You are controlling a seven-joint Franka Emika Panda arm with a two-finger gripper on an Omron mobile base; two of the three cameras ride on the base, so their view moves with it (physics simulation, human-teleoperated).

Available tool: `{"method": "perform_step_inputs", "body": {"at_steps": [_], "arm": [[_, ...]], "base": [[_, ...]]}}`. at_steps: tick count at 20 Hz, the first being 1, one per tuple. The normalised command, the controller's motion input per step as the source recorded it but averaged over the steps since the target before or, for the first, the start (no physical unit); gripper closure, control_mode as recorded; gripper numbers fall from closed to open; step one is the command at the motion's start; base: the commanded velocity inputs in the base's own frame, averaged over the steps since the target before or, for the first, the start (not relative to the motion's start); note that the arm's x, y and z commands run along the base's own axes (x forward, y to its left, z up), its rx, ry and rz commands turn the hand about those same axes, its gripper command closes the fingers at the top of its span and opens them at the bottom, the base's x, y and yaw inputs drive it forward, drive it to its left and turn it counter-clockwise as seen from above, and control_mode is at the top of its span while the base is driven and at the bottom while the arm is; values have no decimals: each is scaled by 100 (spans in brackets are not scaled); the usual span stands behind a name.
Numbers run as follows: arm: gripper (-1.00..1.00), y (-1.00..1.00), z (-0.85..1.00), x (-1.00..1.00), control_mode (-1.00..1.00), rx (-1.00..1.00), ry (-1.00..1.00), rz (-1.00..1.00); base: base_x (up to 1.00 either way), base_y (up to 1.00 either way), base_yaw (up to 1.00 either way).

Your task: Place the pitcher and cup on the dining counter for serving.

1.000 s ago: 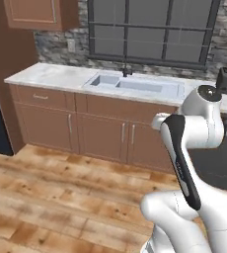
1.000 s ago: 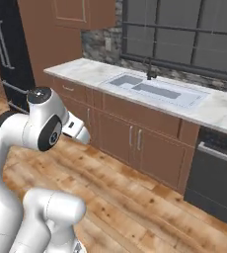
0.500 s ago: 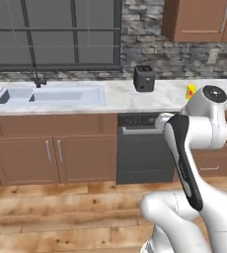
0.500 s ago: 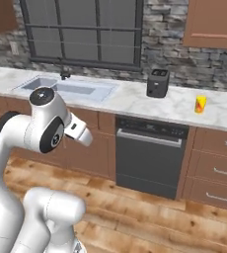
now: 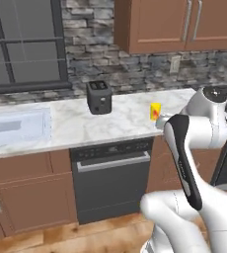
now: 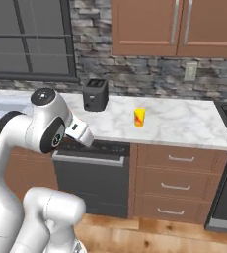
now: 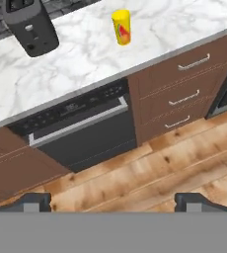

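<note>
On the marble worktop (image 6: 184, 123), to the right of the black toaster (image 6: 95, 94), the cup (image 6: 139, 117) stands upright awaiting pickup — the gripper (image 7: 113, 201), jaws spread wide and empty, hangs well short above the wooden floor (image 7: 184, 158).

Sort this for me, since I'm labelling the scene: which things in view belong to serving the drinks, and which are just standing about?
Belongs to the job:
- the cup, yellow, upright on the marble worktop
- the gripper, open, holding nothing

Just there:
- black toaster, left of the cup
- sink
- dishwasher under the worktop
- drawers
</note>
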Motion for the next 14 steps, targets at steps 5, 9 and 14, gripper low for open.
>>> {"method": "perform_step_inputs", "body": {"at_steps": [5, 9, 14], "arm": [[-100, 0, 0, 0, 100, 0, 0, 0], [-100, 0, 0, 0, 100, 0, 0, 0], [-100, 0, 0, 0, 100, 0, 0, 0]], "base": [[100, -95, -15], [77, -77, 12], [37, -9, 24]]}}
